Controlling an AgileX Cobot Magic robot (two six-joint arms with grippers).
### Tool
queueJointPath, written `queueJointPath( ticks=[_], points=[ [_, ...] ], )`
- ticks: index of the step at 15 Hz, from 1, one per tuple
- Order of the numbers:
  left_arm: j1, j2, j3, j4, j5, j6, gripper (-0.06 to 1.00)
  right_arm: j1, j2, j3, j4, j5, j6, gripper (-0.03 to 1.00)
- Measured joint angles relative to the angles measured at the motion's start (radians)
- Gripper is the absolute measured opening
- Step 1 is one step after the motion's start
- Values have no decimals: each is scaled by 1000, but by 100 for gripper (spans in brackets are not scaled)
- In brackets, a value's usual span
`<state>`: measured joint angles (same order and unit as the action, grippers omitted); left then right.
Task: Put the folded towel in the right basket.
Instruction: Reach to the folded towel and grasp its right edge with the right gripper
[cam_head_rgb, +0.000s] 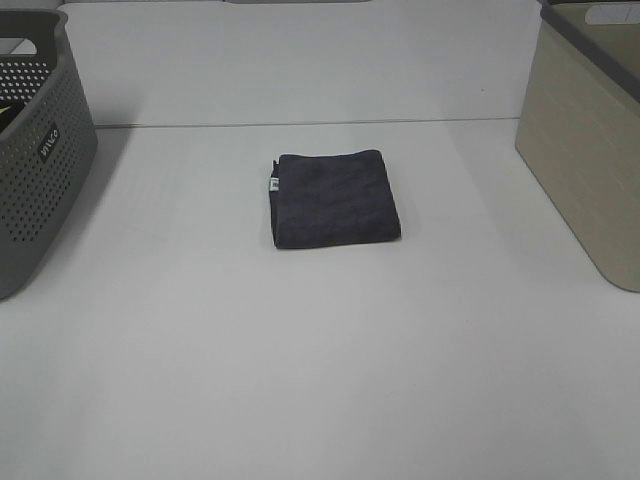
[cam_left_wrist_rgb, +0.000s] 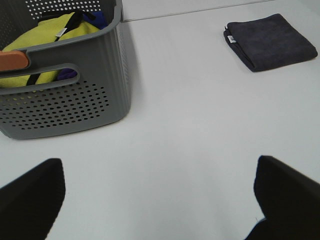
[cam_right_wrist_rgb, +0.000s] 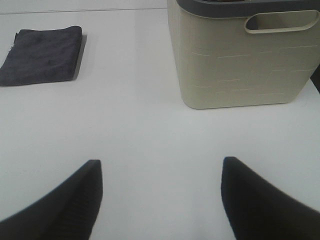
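Note:
A dark grey folded towel (cam_head_rgb: 335, 198) lies flat on the white table (cam_head_rgb: 320, 380) near the middle, with a small white tag at its left edge. It also shows in the left wrist view (cam_left_wrist_rgb: 271, 41) and in the right wrist view (cam_right_wrist_rgb: 42, 55). The beige right basket (cam_head_rgb: 590, 140) stands at the right edge, seen also in the right wrist view (cam_right_wrist_rgb: 242, 55). Neither arm shows in the exterior view. My left gripper (cam_left_wrist_rgb: 160, 200) is open and empty, far from the towel. My right gripper (cam_right_wrist_rgb: 160, 195) is open and empty, between towel and beige basket but short of both.
A grey perforated basket (cam_head_rgb: 35, 150) stands at the left edge. In the left wrist view it (cam_left_wrist_rgb: 65, 95) holds yellow and blue cloth with an orange item at its rim. A seam line runs across the table behind the towel.

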<state>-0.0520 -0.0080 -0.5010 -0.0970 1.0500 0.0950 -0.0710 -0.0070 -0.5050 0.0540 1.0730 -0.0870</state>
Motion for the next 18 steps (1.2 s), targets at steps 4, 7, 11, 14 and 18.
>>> queueJointPath(
  ticks=[4, 7, 11, 14, 18],
  points=[
    [0, 0, 0, 0, 0, 0, 98, 0, 0, 0, 4, 0, 1, 65],
    [0, 0, 0, 0, 0, 0, 98, 0, 70, -18, 20, -37, 8, 65],
    [0, 0, 0, 0, 0, 0, 98, 0, 340, -104, 43, -190, 9, 65],
    [0, 0, 0, 0, 0, 0, 98, 0, 749, -310, 118, -242, -21, 65],
    [0, 0, 0, 0, 0, 0, 98, 0, 1085, -531, 223, -233, -123, 65]
  ],
)
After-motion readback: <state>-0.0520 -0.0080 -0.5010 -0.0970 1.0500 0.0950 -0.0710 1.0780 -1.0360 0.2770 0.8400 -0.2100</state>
